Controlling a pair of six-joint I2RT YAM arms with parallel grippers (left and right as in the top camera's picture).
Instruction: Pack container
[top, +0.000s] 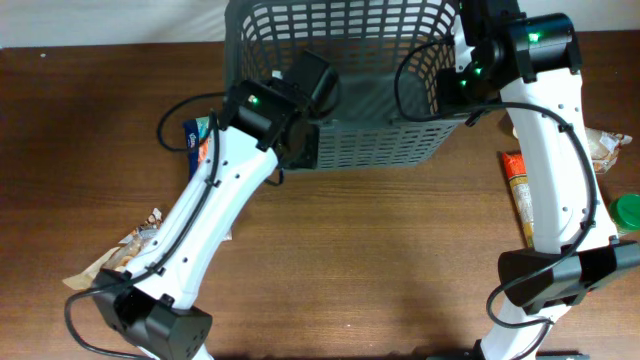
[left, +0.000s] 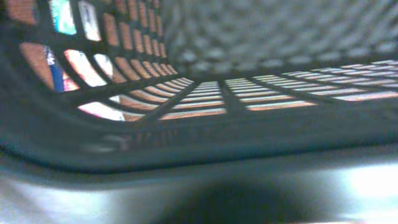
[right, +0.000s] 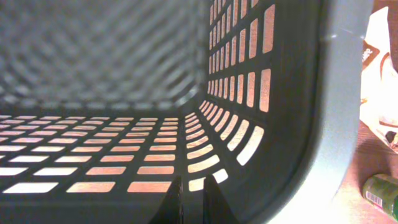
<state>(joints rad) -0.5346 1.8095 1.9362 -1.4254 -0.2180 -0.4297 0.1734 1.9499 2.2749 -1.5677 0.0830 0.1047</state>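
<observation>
The basket (top: 375, 140) sat upright, long axis running left-right; both grippers reached inside, the right one closed, the left one's grip state impossible to tell

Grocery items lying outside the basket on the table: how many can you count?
4. A blue packet left of the basket; a snack bag under the left arm; an orange tube and a green-capped bottle on the right. A pale wrapper at the right edge may be another.

No readable text anywhere. Blue packet (top: 197, 137) left of the basket and the orange tube (top: 520, 195) by the right arm both carry print (too small and blurred to make out).
</observation>
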